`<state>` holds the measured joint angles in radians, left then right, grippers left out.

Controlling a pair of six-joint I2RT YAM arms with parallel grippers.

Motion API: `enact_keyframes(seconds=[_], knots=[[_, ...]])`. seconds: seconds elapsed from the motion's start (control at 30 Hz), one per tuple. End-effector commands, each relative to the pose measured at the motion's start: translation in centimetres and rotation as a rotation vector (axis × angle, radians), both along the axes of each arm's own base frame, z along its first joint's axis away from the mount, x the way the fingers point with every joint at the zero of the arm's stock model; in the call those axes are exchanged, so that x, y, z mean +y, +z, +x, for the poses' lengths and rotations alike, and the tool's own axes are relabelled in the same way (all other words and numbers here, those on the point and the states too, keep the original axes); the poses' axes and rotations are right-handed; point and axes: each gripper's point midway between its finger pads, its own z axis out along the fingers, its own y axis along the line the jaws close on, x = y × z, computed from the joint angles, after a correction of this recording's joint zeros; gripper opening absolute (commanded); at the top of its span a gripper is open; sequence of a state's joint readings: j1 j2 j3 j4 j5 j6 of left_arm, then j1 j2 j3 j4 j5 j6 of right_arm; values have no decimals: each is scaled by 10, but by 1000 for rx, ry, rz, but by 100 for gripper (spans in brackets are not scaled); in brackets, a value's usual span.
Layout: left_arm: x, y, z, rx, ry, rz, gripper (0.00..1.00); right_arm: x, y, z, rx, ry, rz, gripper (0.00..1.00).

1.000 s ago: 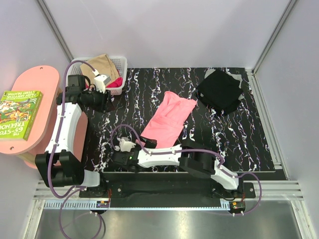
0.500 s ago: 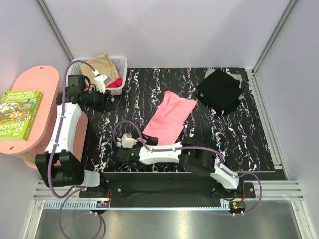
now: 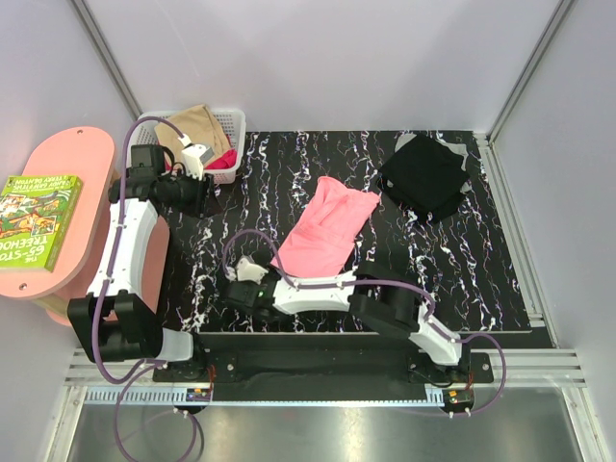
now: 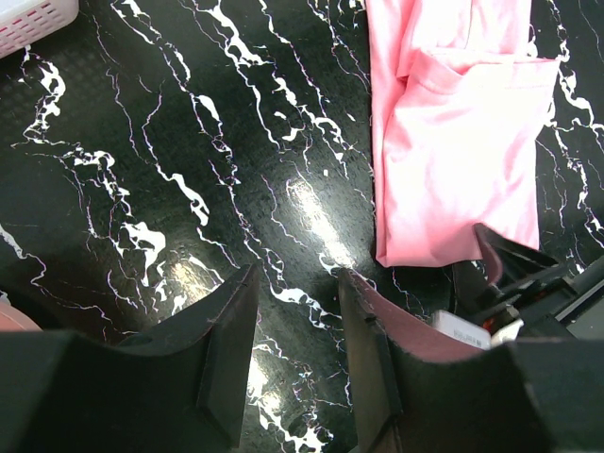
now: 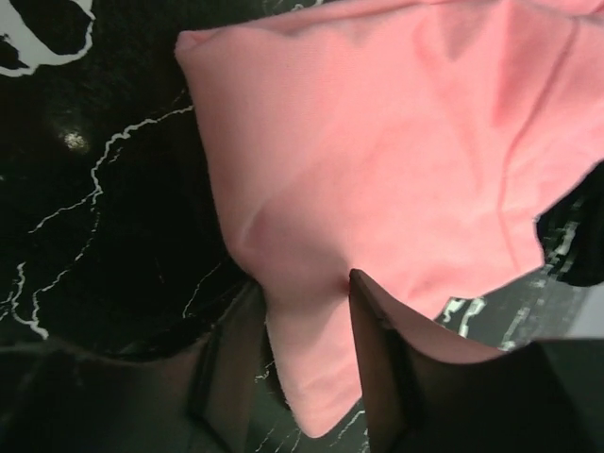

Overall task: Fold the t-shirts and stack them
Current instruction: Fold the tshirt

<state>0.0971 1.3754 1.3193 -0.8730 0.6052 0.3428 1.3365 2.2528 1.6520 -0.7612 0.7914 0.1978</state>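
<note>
From above, we're seeing the pink shirt [image 3: 327,236] lying diagonally on the table [image 3: 481,279], with the right gripper [image 3: 269,274] sitting at its near-left end. On the left wrist, the left gripper [image 4: 294,283] is hanging half-spread, empty, farther off. On the right wrist, cloth is sitting between the jaws; clamped or not, we can't tell.

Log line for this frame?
left gripper: open, empty, above table | right gripper: closing on pink shirt, near edge | black shirt: far right
</note>
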Motion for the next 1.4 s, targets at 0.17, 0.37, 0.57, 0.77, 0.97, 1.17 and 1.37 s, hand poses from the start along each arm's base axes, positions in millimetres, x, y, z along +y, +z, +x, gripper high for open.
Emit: enact_keyframes(seconds=[0.17, 0.37, 0.57, 0.77, 0.97, 1.17, 1.37], knots=[[-5, 26, 3, -106, -34, -10, 44, -16, -91, -43, 461, -89, 97, 33], [-5, 25, 1, -108, -37, -8, 44, -12, -90, -46, 494, -93, 122, 0], [-5, 28, 0, -118, -42, -7, 44, 0, -69, -57, 513, -72, 152, 0], [-7, 31, -2, -129, -49, -12, 44, 34, -24, -90, 482, 30, 178, 0], [-7, 36, -3, -147, -53, -8, 44, 65, 22, -124, 469, 106, 260, 0], [-7, 39, -6, -161, -55, -5, 45, 69, 59, -134, 435, 139, 289, 0], [-7, 36, -5, -152, -57, -3, 45, 51, 105, -93, 329, 107, 343, 0]])
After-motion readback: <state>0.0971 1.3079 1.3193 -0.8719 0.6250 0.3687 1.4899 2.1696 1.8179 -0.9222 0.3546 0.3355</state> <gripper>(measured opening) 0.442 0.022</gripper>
